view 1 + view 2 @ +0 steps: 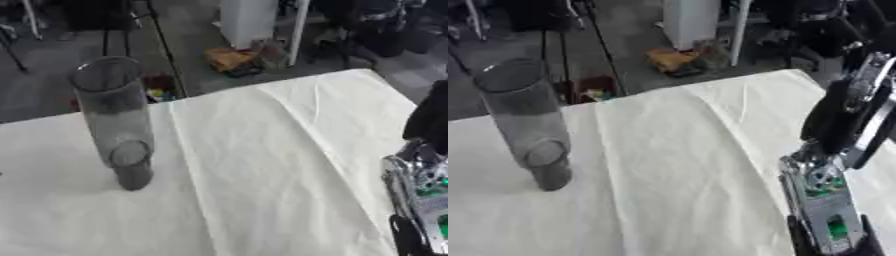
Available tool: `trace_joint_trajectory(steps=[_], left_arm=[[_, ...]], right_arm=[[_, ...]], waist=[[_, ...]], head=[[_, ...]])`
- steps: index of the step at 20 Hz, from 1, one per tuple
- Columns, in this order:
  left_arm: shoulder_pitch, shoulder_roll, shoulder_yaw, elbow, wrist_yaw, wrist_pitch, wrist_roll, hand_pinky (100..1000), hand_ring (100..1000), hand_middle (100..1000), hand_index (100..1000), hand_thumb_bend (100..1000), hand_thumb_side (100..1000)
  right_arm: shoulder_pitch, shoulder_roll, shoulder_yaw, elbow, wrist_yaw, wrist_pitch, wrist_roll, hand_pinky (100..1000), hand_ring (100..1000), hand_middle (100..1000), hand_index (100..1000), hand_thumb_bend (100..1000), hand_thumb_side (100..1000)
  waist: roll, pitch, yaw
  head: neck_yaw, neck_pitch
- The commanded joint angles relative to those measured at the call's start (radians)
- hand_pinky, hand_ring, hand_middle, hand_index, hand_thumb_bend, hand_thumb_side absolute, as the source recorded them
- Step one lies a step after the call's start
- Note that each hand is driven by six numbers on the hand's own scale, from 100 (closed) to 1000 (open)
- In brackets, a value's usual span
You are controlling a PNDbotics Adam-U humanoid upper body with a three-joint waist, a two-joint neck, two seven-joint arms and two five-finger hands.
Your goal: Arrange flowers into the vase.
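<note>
While the clear vase (115, 120) stands upright at the left on the white cloth (262, 165), the right hand (826, 210) sits near right, its fingers seemingly out of sight, so I cannot tell its state.

Only obstacle on the cream cloth-covered tabletop (262, 165): tall clear cylindrical glass vase (114, 115), upright at far left, mouth open and unobstructed from above. Centre and near-left of the tabletop are bare cloth, wide open between vase and right edge. Right arm, black and silver with exposed green boards (829, 200), fills the lower right corner, blocking passage along that edge; its hand isn't discernible.
</note>
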Motion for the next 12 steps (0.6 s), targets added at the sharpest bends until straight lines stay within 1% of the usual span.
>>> trace_joint_trajectory(steps=[1,5,6,12], left_arm=[[-0.029,0.042,0.030,0.002,0.032,-0.011,0.015,444,593,590,248,100,659],[-0.051,0.042,0.056,0.017,0.073,-0.037,0.015,471,597,593,248,100,670],[-0.056,0.042,0.061,0.022,0.077,-0.045,0.015,491,599,594,248,100,672],[-0.082,0.038,0.096,0.056,0.089,-0.093,0.015,575,613,597,247,100,689]], right_arm=[[-0.009,-0.027,0.000,-0.013,0.006,-0.016,-0.019,707,799,758,822,100,659],[-0.007,-0.030,0.001,-0.013,0.007,-0.016,-0.020,707,799,758,822,100,658],[-0.007,-0.030,0.001,-0.013,0.007,-0.015,-0.020,707,799,758,822,100,656],[-0.006,-0.031,0.003,-0.013,0.006,-0.015,-0.017,707,798,758,822,100,653]], waist=[[-0.002,-0.026,0.001],[0.000,-0.029,0.002],[0.001,-0.030,0.001],[0.004,-0.031,-0.001]], head=[[0.011,0.015],[-0.014,0.000],[-0.017,-0.003],[-0.014,-0.003]])
